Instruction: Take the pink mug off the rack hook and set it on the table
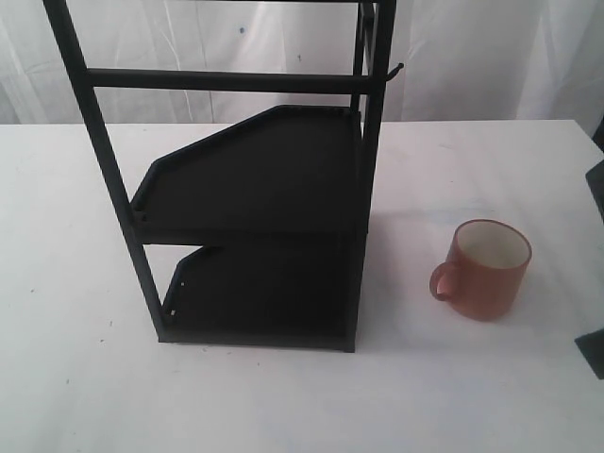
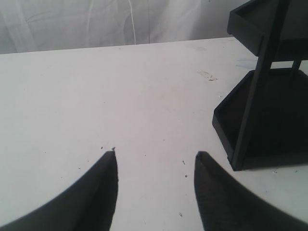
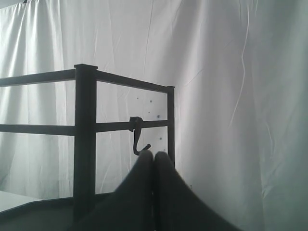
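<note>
The pink mug (image 1: 489,269) stands upright on the white table (image 1: 85,377), right of the black rack (image 1: 255,179), with its handle toward the rack and nothing touching it. The rack hook (image 1: 394,70) juts bare from the upper right post; in the right wrist view the hook (image 3: 138,143) hangs empty from a rail. My right gripper (image 3: 154,154) is shut with nothing between its fingers, raised and facing the hook. My left gripper (image 2: 156,154) is open over bare table (image 2: 120,96), with the rack (image 2: 262,110) off to one side. Neither wrist view shows the mug.
White curtains hang behind the table. Dark shapes (image 1: 595,349) at the exterior view's right edge look like parts of the right arm. The rack's two shelves hold nothing.
</note>
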Motion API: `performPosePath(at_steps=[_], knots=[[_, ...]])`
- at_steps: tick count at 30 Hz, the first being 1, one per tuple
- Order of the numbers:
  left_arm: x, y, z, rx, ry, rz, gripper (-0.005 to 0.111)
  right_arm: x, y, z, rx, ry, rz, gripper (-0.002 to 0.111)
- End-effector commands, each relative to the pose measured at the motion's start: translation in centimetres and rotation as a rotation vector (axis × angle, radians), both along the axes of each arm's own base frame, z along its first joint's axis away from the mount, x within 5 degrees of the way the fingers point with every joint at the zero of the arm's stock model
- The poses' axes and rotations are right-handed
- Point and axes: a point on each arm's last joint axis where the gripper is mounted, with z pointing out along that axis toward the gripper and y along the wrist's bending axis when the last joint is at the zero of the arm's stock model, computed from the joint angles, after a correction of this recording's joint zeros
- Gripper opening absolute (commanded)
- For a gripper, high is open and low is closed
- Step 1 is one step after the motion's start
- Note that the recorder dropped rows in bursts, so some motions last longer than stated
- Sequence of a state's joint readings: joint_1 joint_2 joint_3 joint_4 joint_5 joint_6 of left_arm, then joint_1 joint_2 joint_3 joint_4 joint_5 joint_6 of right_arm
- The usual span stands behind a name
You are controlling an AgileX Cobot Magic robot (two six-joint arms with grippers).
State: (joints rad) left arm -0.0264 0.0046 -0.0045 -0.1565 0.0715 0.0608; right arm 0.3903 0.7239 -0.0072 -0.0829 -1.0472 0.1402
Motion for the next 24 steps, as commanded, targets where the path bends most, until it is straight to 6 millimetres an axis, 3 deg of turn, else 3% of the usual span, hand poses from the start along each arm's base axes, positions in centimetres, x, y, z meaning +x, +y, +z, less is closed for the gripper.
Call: performPosePath(at_steps=[1, 15, 21, 24], knots=[[0.0, 0.0, -0.2, -0.011, 0.005, 0.001, 0.053, -0.2, -0.1, -0.1, 0.006, -0.004, 0.003, 0.000], [0.0, 0.0, -0.2, -0.011, 0.005, 0.001, 0.053, -0.2, -0.1, 0.0, 0.009, -0.008, 0.002, 0.000], [0.0, 0.0, -0.2, -0.011, 0.005, 0.001, 0.053, -1.3, -0.8, 0.8, 0.044, -0.073, -0.021, 0.000], [0.0, 0.0, -0.2, -0.011, 0.005, 0.001, 0.053, -1.6, -1.7, 0.6, 0.111, -0.001, -0.074, 0.000]])
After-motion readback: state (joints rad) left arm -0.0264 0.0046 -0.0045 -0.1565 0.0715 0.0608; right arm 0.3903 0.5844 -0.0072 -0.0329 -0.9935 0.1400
